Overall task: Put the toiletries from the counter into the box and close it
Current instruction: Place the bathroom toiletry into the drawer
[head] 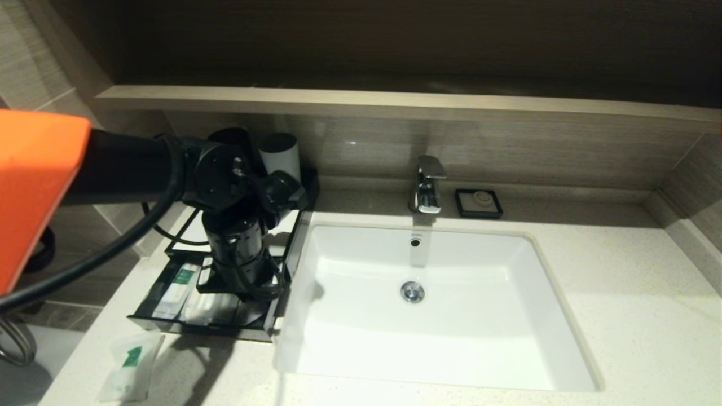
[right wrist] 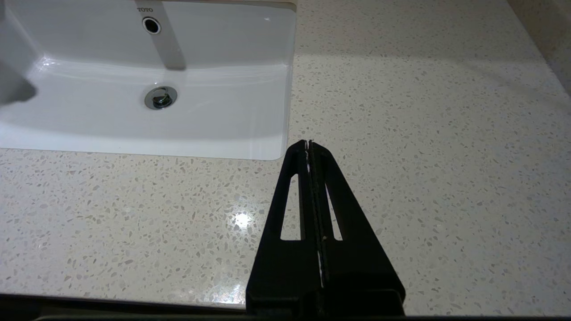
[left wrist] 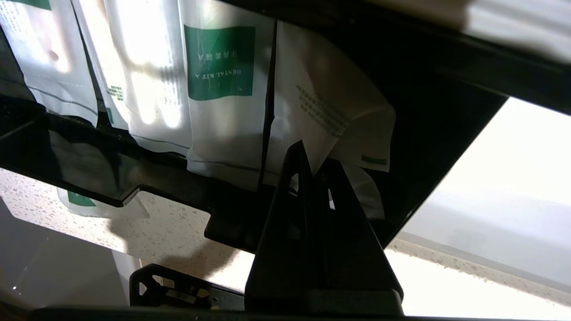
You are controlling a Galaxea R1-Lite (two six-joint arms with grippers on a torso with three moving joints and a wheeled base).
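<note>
The left gripper (left wrist: 314, 167) pinches a sachet (left wrist: 332, 120) low over the open drawer (head: 169, 324), seemingly to release it. Another sachet (head: 128, 366) waits on the tabletop (head: 620, 316) at seven o'clock. The right gripper (right wrist: 308, 145) idles, pressed together.

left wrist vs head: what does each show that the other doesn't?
Left wrist only: left gripper shut on a white sachet over the open drawer, and the "DENTAL KIT" sachet print.
Head only: faucet, soap dish, cups, basin drain; the left arm hides its gripper.
Both: the drawer's sachets, a sachet on the counter, speckled counter, basin.
</note>
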